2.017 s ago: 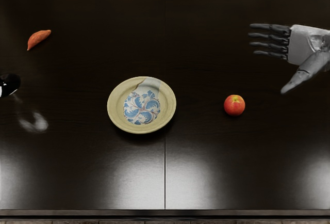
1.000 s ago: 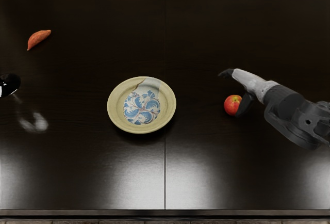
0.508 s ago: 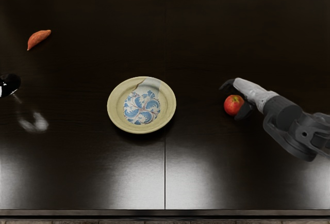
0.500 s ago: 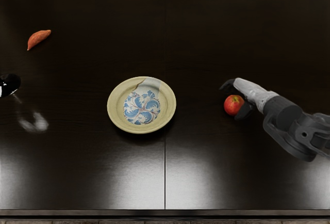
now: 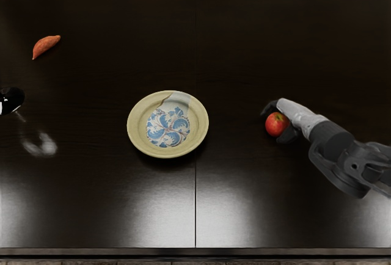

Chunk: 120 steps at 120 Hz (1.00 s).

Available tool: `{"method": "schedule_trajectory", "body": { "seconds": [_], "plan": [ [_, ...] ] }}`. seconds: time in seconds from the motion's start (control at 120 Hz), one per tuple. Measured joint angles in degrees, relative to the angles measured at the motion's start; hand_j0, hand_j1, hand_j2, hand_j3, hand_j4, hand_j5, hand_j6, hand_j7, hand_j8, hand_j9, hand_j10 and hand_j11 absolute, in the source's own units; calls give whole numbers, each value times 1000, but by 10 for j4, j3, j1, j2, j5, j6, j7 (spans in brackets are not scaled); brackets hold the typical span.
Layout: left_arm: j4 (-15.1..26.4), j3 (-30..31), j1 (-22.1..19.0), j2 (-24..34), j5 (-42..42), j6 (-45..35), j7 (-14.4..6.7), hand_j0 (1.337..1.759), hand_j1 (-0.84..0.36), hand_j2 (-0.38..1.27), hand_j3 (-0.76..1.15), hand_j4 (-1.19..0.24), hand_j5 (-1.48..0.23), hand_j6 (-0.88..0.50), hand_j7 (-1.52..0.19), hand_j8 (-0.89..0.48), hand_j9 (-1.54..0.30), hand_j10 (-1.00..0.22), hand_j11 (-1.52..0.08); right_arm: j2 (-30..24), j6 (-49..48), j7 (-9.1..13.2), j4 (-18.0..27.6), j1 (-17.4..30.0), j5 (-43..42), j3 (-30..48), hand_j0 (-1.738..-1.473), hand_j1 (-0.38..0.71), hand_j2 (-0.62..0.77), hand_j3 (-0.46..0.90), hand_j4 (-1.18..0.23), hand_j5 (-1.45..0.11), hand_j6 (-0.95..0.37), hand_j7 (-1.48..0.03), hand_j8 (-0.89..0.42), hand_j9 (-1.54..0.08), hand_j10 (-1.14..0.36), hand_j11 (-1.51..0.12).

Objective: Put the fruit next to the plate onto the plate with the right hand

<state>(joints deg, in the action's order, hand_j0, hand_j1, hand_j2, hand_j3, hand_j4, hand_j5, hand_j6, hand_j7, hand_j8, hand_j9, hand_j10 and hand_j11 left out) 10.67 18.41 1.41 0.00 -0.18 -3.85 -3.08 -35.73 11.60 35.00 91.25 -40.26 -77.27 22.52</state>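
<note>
The right robot hand is closed round the round red apple - dark fingers hook over its far side and the thumb presses its near side. The apple rests on the dark glossy bench, well to the right of the cream ceramic plate with a blue floral centre. An orange tapered sweet potato lies far left. The left robot hand is out of view - its state cannot be told.
</note>
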Motion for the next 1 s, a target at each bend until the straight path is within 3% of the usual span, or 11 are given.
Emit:
{"method": "schedule_trajectory", "body": {
  "seconds": [0.217, 0.4, 0.517, 0.792, 1.0],
  "plan": [
    [0, 0, 0, 0, 0, 0, 0, 1658, 71, 46, 0, -232, -302, -232, -302, -232, -302, -232, -302, 4, 0, 1, 0, 3, 0, 1, -1653, 252, -73, -1, -565, -678, -435, -701, -410, -688, -560, -685],
    [0, 0, 0, 0, 0, 0, 0, 1658, 71, 46, 0, -232, -302, -232, -302, -232, -302, -232, -302, 5, 0, 1, 0, 2, 5, 4, -1653, 267, 69, 0, -609, -753, -475, -769, -433, -763, -604, -761],
    [0, 0, 0, 0, 0, 0, 0, 1658, 71, 46, 0, -232, -302, -232, -302, -232, -302, -232, -302, 8, 0, 0, 1, -2, 13, 7, -1654, 271, 74, 0, -614, -785, -463, -789, -418, -793, -590, -792],
    [0, 0, 0, 0, 0, 0, 0, 1658, 71, 46, 0, -232, -301, -232, -301, -232, -301, -232, -301, 20, -7, 0, 29, -37, 35, 15, -1654, 277, 79, 0, -613, -819, -449, -806, -400, -823, -577, -827],
    [0, 0, 0, 0, 0, 0, 0, 1658, 71, 46, 0, -232, -301, -232, -301, -232, -301, -232, -301, 61, -19, 0, 40, -73, 55, 17, -1655, 281, 89, 1, -606, -831, -444, -807, -393, -831, -570, -838]
  ]
}}
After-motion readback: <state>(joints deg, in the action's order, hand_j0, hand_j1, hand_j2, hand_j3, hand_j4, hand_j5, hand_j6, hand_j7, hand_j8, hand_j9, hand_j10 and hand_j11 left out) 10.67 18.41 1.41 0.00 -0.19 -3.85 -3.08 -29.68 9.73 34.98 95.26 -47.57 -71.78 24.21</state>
